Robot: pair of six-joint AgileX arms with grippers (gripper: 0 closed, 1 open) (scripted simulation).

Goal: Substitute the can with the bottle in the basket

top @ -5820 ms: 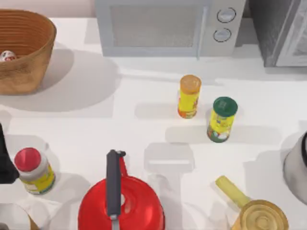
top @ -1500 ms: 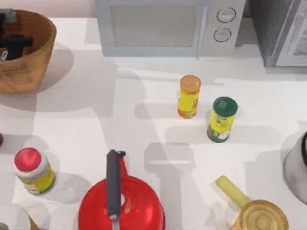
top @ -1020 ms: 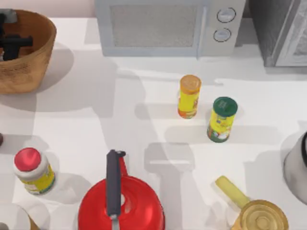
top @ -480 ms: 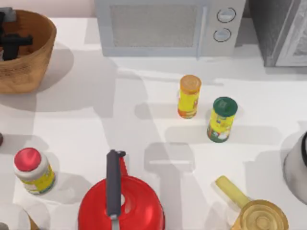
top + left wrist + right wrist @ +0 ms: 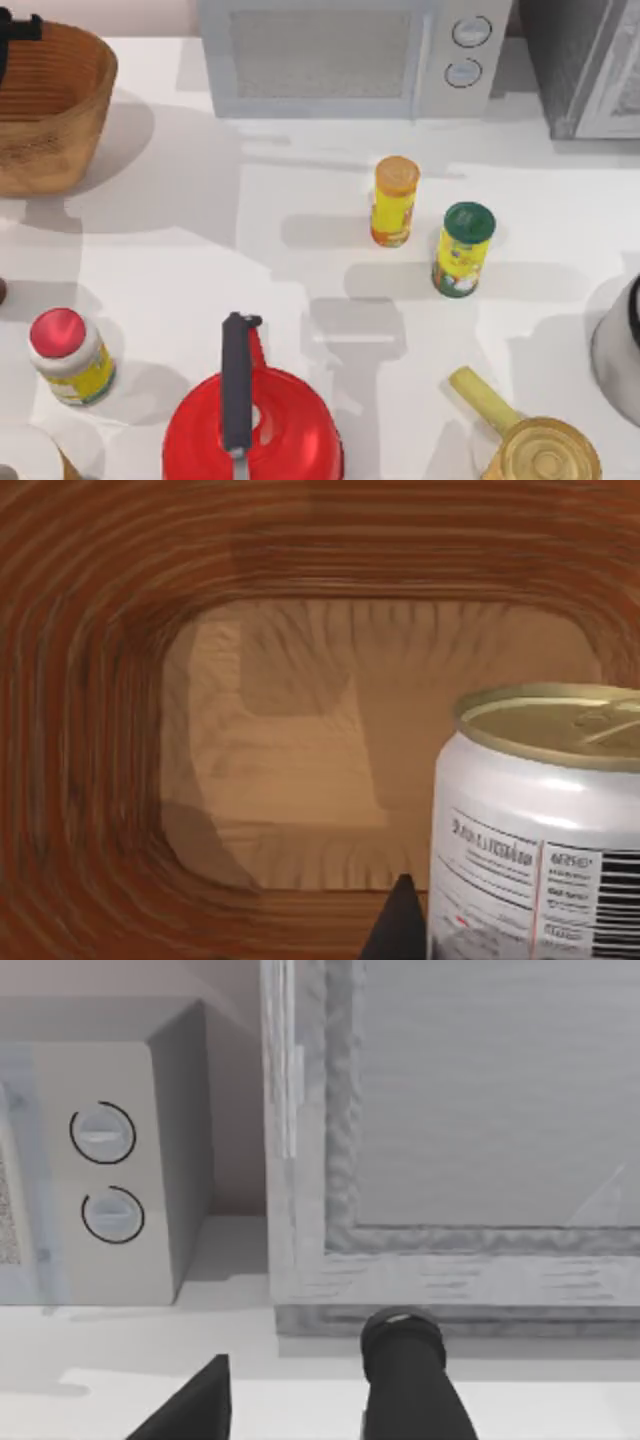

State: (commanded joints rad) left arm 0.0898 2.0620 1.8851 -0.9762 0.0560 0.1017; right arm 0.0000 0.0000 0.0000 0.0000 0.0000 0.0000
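The can, white with a pale gold top and a barcode, hangs close in the left wrist view above the basket's wooden floor. One dark fingertip rests beside it, and my left gripper is shut on it at the far left corner over the basket. The basket is round, orange-brown wicker. A dark reddish sliver of the bottle shows at the table's left edge. My right gripper stays parked and open, facing the large grey box at the back right.
A microwave stands at the back. A yellow orange-lidded canister and a green-lidded canister stand mid-table. Along the front are a red-capped jar, a red kettle and a yellowish pot.
My left gripper has risen out of the basket toward the far left corner, carrying the can with it. The basket's inside now shows bare.
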